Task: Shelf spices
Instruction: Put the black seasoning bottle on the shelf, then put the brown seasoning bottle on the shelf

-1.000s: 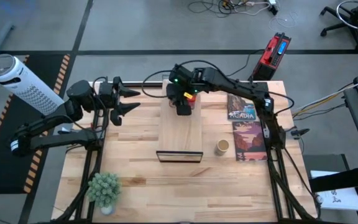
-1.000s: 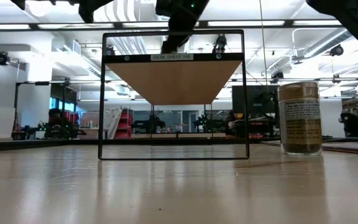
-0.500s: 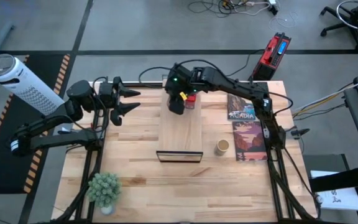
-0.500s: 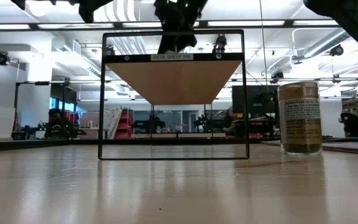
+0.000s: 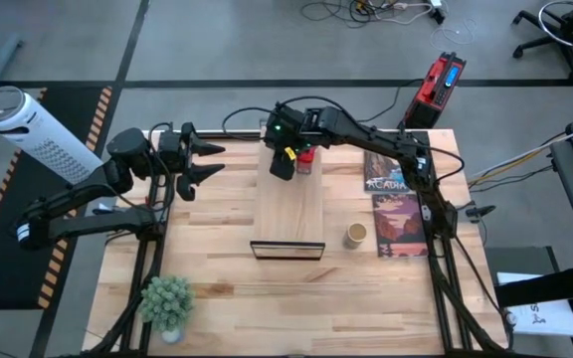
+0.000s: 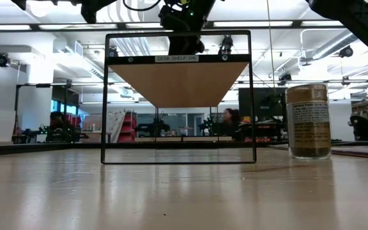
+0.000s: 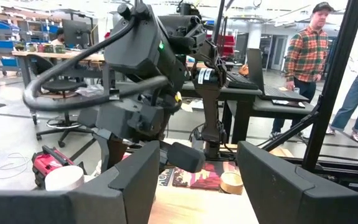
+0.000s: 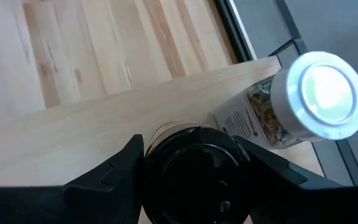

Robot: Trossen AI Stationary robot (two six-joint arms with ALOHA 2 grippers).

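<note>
My right arm reaches in across the table's far edge, wrist bent down over the far end of the shelf [image 5: 288, 204]. My right gripper [image 8: 191, 163] points down at a slant, its fingers [image 8: 114, 169] set on either side of the black jar [image 8: 194, 171], which stands upright on the board. Whether they press the lid or stand just clear, I cannot tell. The white-capped jar [image 8: 303, 99] stands upright just beside it. My left gripper [image 5: 205, 160] waits open, pointing level toward the shelf.

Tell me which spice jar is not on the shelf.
The tan-topped jar: it stands on the tabletop beside the shelf, while the black-lidded jar and white-capped jar sit on the shelf board.
</note>
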